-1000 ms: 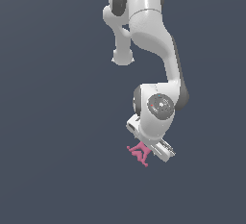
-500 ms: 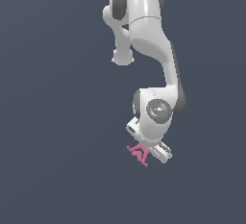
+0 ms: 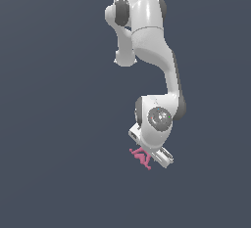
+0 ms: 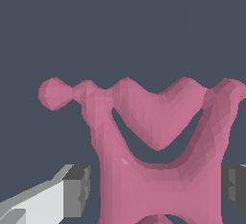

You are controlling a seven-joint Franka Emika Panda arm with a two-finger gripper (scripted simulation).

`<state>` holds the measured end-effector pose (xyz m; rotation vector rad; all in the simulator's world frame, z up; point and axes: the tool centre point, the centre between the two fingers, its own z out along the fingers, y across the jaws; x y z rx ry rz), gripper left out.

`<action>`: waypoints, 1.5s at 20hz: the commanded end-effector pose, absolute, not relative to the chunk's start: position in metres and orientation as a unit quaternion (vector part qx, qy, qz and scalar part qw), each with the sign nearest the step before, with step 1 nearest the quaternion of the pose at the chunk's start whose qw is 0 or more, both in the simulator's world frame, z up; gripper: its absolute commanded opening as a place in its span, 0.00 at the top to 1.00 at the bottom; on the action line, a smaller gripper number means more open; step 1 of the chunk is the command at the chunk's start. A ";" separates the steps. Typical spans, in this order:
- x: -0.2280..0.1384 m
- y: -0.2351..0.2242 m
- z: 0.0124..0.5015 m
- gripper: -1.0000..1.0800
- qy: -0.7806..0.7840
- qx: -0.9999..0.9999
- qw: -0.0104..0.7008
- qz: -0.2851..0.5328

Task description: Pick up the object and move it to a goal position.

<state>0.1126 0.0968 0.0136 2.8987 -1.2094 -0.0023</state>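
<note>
Not yet gripping the small flat pink star-like piece with concave sides, the white arm's gripper has a dark grey finger pad on one side of the piece and a second pad on the other, both touching or almost touching its pink flanks. From the wrist camera the piece fills most of the picture: a heart-shaped raised centre sits between two curved arms, and a small rounded knob sticks out on one side. In the exterior view the same pink piece lies just under the white gripper body, towards the exterior view's left of it. The glossy white Panda arm reaches down from the top of that view, with a round wrist joint directly over the gripper. Behind everything lies a plain dark blue-grey background.
</note>
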 end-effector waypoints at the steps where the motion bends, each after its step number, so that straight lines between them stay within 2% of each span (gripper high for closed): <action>1: 0.113 0.097 0.014 1.00 -0.385 0.923 0.000 0.000; 18: 0.110 0.089 0.019 1.00 -0.385 0.923 0.000 0.000; 30: 0.085 0.031 0.056 1.00 -0.385 0.923 0.000 0.000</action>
